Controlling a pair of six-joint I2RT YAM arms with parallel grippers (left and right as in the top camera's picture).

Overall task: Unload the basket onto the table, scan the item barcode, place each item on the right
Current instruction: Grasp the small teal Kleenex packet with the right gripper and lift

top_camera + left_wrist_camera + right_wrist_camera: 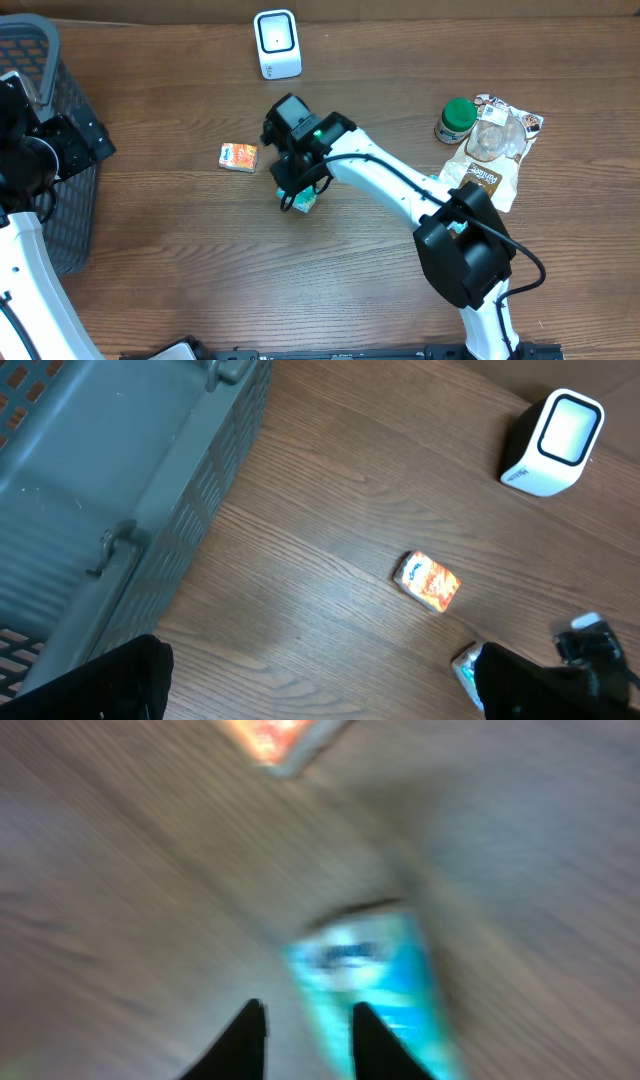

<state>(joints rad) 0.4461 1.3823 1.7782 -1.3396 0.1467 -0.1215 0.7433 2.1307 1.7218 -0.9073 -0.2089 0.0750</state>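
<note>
**At mid-bench, the teal pack [306, 203] lies just below the right fingers [245, 1040]**

Seen from overhead, the right arm reaches from the lower right of the frame to its centre, and its head covers most of the teal pack. Only the pack's lower part shows, flat on the bench [180, 260]. The right wrist view is badly blurred. In it the two dark tips stand a little apart at the bottom edge. The pack lies just ahead of them and to the right, and its near end overlaps the right tip. Bare wood shows in most of the gap, and nothing looks clamped there. Whether a tip touches the pack cannot be told.

The left fingers [110, 680] are spread wide and hold nothing. They hang at the far left of the overhead frame, above the basket [40, 60].

An orange pack [239, 157] lies near the teal one, up and to its left, and the two do not touch. The scanner [277, 44] stands upright at the top centre of the overhead frame, well apart from both packs, with bare wood between. At the right of the frame a green-lidded jar [457, 118] sits just beside a bag [497, 165], well apart from the teal pack. The basket takes up the left edge. Open bench runs along the lower left of the frame and across the strip between the packs and the scanner.
</note>
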